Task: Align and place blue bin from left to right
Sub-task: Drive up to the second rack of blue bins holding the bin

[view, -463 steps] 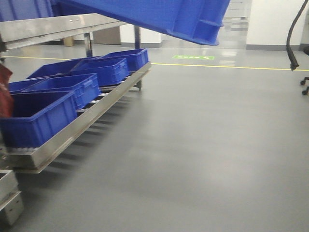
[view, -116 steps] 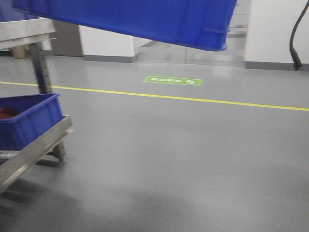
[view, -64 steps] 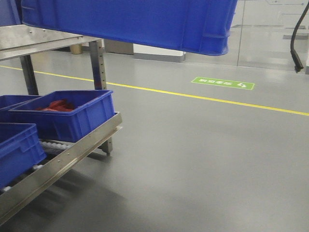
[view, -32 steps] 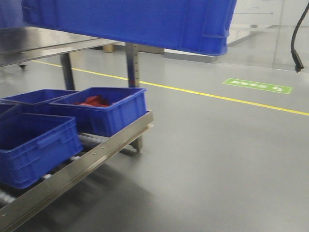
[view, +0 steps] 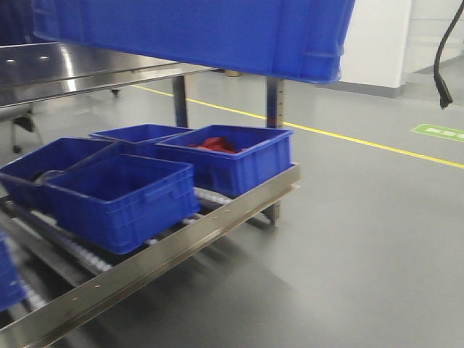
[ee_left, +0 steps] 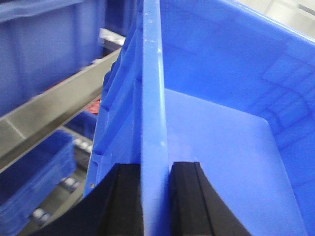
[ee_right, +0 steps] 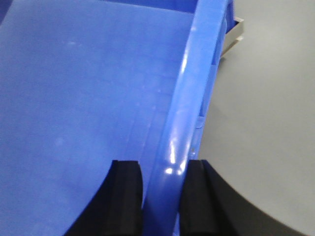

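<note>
The pick-up looks done, while the placing and lining up do not. In the front view the blue bin (view: 217,32) hangs in the air across the top of the frame, from about 10 o'clock to 1 o'clock. Its underside is well clear of everything beneath it.

Both arms carry it. The left tool (ee_left: 155,172) is closed narrow on the bin's thick rim, with one black pad on the outside wall and one inside. The right tool (ee_right: 159,172) pinches the opposite rim the same way. The inside of the bin appears empty in both wrist views.

Below, toward 8 o'clock, stands a steel rack. On its lower roller shelf (view: 239,210) sit several darker bins. One, the bin with red contents (view: 243,163), is at the far end near the upright post. An empty bin (view: 119,203) sits nearer the camera, with others beside and behind it. The upper steel shelf (view: 87,72) runs at 9 to 10 o'clock, just under the carried bin's left end. The floor (view: 348,246) at 4 o'clock is open, crossed by a yellow line (view: 362,141).

I judge the task roughly midway: grasp and lift are complete, but the bin rests on nothing yet. What is left is to bring it over its spot, lower it squarely and release. Which spot is meant cannot be told from these views.
</note>
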You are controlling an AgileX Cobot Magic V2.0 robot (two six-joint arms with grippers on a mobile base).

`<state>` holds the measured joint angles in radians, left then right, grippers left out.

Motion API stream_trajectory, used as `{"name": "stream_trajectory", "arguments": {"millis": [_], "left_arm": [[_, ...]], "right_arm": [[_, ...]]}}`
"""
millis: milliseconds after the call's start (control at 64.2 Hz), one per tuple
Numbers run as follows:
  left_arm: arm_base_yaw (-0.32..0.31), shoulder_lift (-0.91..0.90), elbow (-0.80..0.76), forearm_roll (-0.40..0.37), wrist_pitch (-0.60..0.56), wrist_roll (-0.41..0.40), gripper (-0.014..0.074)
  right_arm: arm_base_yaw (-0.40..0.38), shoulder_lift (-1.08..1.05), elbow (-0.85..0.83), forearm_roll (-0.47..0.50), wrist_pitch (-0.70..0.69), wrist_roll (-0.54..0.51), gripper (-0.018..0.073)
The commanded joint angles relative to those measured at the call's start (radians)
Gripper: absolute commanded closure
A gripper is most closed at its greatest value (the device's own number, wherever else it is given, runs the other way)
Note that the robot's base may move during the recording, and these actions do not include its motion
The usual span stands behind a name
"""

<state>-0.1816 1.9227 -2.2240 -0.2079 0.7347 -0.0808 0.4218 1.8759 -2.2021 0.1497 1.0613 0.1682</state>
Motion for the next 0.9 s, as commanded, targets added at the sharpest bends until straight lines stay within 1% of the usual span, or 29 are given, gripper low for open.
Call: {"name": "stream_trajectory", "arguments": {"millis": [0, 887], "left_arm": [[-0.013, -0.016, -0.013, -0.050, -0.130, -0.008, 0.0707], [-0.013, -0.016, -0.013, -0.050, -0.130, -0.008, 0.0707]], "right_arm": [[0.021, -0.034, -0.012, 0.081, -0.081, -0.037, 0.0711], [0.021, -0.034, -0.012, 0.081, -0.081, -0.037, 0.0711]]}}
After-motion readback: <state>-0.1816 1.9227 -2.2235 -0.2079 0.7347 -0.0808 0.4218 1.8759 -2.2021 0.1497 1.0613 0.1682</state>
